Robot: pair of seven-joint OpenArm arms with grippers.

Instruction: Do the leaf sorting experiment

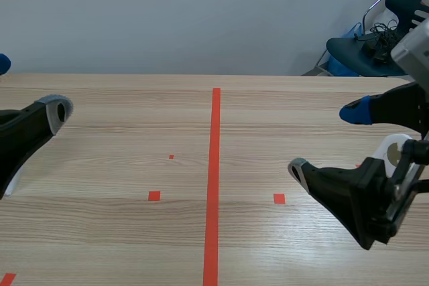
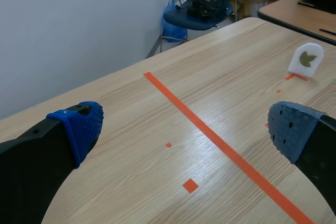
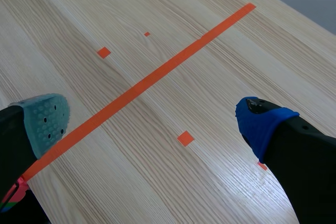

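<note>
Wooden table (image 1: 134,132) with orange tape line (image 1: 215,165): I see my left gripper (image 2: 184,129) and right gripper (image 3: 152,119) both spread wide, holding nothing. White leaf card (image 2: 307,59) stands upright at the left gripper's 1 o'clock, well apart.

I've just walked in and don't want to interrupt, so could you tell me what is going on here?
Nothing is being handled at the moment. The left claw and the right claw both hang open over the wooden table, holding nothing. A small white card showing a leaf stands on the table beside the right arm, untouched. Another white piece peeks out behind the left arm, too hidden to identify.
</note>
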